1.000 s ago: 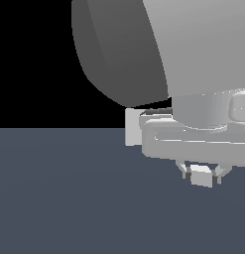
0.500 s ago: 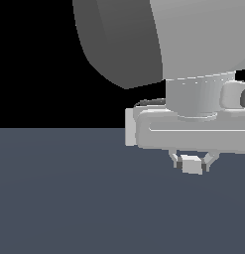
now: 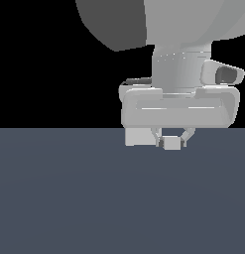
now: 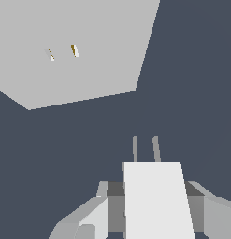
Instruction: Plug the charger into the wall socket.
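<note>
My gripper is shut on the charger, a small white-grey block held between the two fingers above the dark floor. In the wrist view the charger fills the space between my fingers, and its two thin prongs point forward. The wall socket is a pale grey square panel ahead of the prongs, off to one side, with two small slots in it. In the exterior view only a corner of the socket shows behind my hand, at the exterior view's left of the charger.
A dark blue-grey floor spreads under the hand. The large grey arm link and the wrist camera housing fill the upper part of the exterior view.
The hand has risen and moved toward the exterior view's left with the charger still held, coming closer to the socket panel.
</note>
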Available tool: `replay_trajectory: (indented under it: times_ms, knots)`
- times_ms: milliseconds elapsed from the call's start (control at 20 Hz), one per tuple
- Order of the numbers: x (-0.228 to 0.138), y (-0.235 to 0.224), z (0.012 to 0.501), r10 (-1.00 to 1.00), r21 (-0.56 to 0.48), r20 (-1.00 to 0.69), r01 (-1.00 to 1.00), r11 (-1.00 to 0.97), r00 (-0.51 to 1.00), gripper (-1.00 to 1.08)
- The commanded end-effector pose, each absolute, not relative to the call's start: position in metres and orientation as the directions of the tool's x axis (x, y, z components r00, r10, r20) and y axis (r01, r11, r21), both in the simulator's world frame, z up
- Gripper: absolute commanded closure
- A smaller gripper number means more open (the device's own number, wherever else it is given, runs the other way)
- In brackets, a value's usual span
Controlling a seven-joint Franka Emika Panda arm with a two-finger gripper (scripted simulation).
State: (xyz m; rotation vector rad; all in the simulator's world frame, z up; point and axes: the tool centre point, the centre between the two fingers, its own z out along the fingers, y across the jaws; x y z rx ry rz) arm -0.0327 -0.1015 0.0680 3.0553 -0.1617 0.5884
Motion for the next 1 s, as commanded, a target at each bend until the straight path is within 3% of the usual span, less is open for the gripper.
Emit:
replay_trajectory:
  times_ms: [0, 950]
  knots:
    - [-0.028, -0.093, 0.078, -0.041, 0.007, 0.372, -0.047, -0.999, 0.927, 1.08]
    - [-0.021, -0.068, 0.1, 0.097, 0.001, 0.368, 0.104, -0.995, 0.925, 1.08]
